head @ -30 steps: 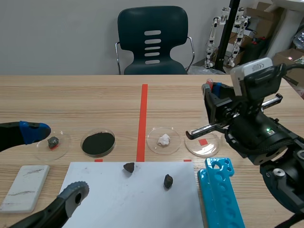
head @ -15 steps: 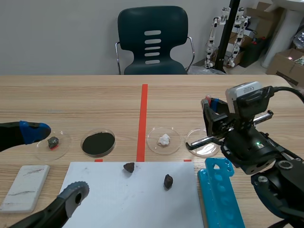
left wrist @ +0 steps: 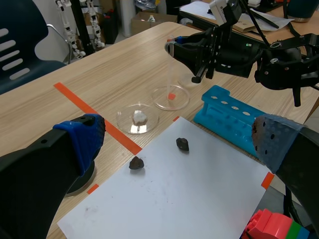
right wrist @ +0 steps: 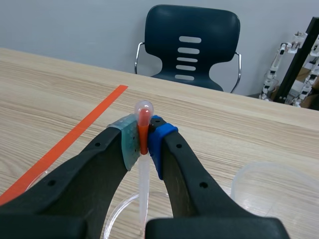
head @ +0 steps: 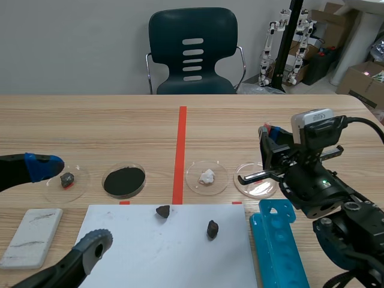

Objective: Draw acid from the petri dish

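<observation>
Right fingers (right wrist: 104,159) clenched on pipette (right wrist: 143,185) bulb: light, soft, slippery, so squeeze gently. Petri dish (head: 255,193) thin, slides easily. Left fingers (left wrist: 79,139) released.

My left jaws are spread wide and sit high; one thick black finger (head: 13,171) carries a blue dotted pad (left wrist: 82,139), the other a grey dotted pad (head: 96,243), well apart with nothing between them; my black right arm (head: 327,192) comes in from the right and sits lower than the left, its jaws pointing toward the middle; its grey-green pad (right wrist: 128,139) and blue pad (right wrist: 158,142) are pinched on the red-tinted upper end of a clear plastic pipette (right wrist: 143,117).
</observation>
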